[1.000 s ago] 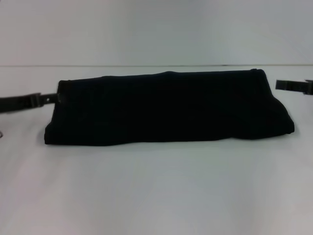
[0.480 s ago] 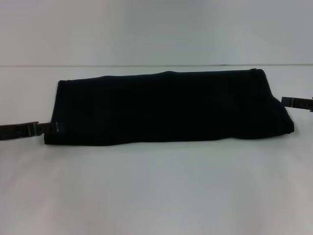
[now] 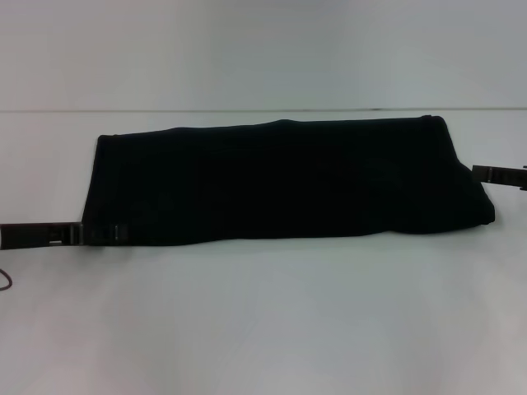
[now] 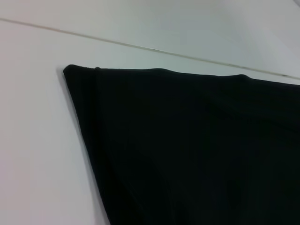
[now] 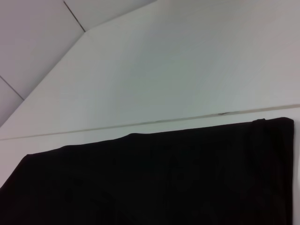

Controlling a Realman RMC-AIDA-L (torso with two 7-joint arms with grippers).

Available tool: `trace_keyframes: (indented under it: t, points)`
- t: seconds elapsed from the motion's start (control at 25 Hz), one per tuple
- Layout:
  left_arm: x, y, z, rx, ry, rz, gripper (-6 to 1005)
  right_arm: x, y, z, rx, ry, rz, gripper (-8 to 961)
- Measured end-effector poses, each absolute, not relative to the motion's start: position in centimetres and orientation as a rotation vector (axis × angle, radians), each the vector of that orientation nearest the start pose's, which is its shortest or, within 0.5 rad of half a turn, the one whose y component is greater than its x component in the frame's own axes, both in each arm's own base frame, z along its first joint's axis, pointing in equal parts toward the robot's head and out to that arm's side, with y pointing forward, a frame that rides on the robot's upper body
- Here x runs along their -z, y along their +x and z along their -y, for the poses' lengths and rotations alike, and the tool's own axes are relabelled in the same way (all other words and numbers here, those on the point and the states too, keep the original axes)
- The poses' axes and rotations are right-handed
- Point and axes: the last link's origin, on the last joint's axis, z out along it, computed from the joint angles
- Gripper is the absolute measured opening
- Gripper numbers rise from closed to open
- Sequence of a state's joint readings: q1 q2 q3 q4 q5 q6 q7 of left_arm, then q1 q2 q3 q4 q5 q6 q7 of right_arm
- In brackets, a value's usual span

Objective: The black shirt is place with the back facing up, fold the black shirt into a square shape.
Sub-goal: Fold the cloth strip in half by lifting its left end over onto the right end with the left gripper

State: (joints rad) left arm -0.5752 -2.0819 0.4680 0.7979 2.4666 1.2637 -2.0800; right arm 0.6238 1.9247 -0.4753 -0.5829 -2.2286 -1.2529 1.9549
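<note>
Black, soft fabric filled the middle of the scene: the black shirt (image 3: pixel 284 181) lay on the white table (image 3: pixel 263 321) as one long band, folded along its length, with its far edge close to the seam where the table met the wall (image 3: pixel 263 49). There was only one shirt. The band was wider at its near edge on the left side and sloped down to a soft corner on the right side.

The left gripper (image 3: pixel 103 234) was low at the near left corner of the shirt. Its dark fingers reached over the corner of the cloth and touched it, but it was not possible to see how far they were open or if they pinched the fabric. In the left wrist view the shirt (image 4: pixel 197 150) covered most of the picture, with one pointed far corner against the table (image 4: pixel 37 140); no fingers appeared there.

The right gripper (image 3: pixel 486 173) was at the right end of the shirt, just beside the sloping edge, and only its tip was visible. Whether it was open or closed could not be told. The right wrist view showed the far part of the shirt, the table and the white panels beyond.

There were two grippers, one at each end.
</note>
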Motion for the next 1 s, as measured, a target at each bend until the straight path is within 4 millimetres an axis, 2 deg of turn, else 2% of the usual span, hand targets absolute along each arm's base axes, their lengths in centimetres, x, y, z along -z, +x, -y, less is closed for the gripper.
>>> trace_keyframes:
  t: [0.08,0.32,0.64,0.76,1.0]
  points:
    - [-4.1,-33.0,-36.3,0.289,-2.140,1.423,824,-7.5,32.1,-38.9,-0.510,-2.167,-1.341,714]
    - [-4.4,-33.2,-36.6,0.280,-2.123,1.401,635,-7.6,32.6,-38.7,-0.483,-2.160,-1.358,713]
    - [-4.6,-33.0,-36.9,0.270,-2.130,1.388,462,-7.1,33.8,-38.7,-0.353,-2.118,-1.412,695]
    - [-4.6,-32.9,-36.9,0.268,-2.132,1.385,397,-6.5,33.9,-38.9,-0.326,-2.110,-1.415,624]
    - [-4.7,-32.9,-37.0,0.267,-2.134,1.382,141,-5.1,33.6,-39.3,-0.307,-2.116,-1.422,612]
